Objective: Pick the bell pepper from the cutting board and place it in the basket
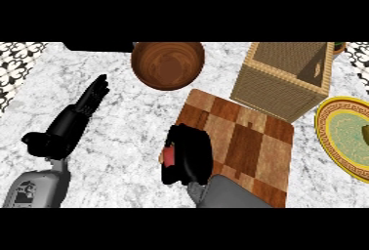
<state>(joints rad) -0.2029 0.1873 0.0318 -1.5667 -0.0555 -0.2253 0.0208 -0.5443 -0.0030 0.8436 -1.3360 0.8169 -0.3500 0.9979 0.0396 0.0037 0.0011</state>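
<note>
At nine o'clock on the board [249, 141], right hand [189, 154] clasps pepper [169, 156]; I'd lift high toward the one-o'clock basket [277, 83].

marble counter [122, 146] carries a bowl [168, 65], basket [277, 90], cutting board [249, 141] and yellow plate [323, 132].

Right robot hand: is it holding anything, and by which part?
The right robot hand is curled round the red bell pepper, hiding most of it; the gripped part cannot be told. The left robot hand is open, holding nothing.
</note>
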